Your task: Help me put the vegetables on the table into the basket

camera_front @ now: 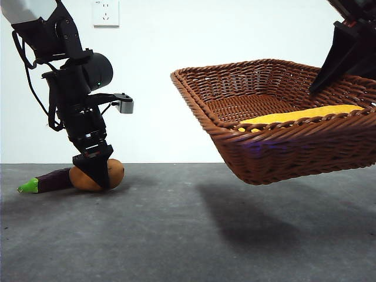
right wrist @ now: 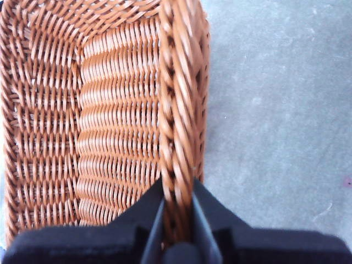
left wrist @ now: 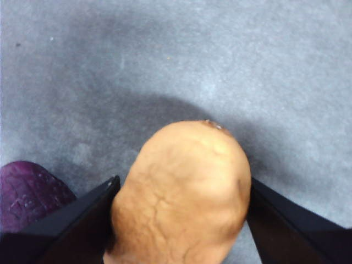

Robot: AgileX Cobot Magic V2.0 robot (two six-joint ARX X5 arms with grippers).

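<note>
The orange-brown potato (camera_front: 116, 171) (left wrist: 184, 192) lies on the dark grey table (camera_front: 176, 235) at the left. My left gripper (camera_front: 96, 170) (left wrist: 181, 190) has come down over it, one black jaw pressed to each side. The purple eggplant (camera_front: 50, 180) (left wrist: 26, 190) lies just beside the potato, green stem end pointing away from it. My right gripper (camera_front: 320, 82) (right wrist: 177, 203) is shut on the braided rim of the brown wicker basket (camera_front: 282, 153) (right wrist: 173, 110), holding it tilted in the air at the right. The yellow corn cob (camera_front: 305, 114) lies inside the basket.
A white wall with a socket (camera_front: 106, 13) stands behind the table. The raised basket casts a shadow (camera_front: 247, 205) on the table beneath it. Bare table lies between the potato and the basket.
</note>
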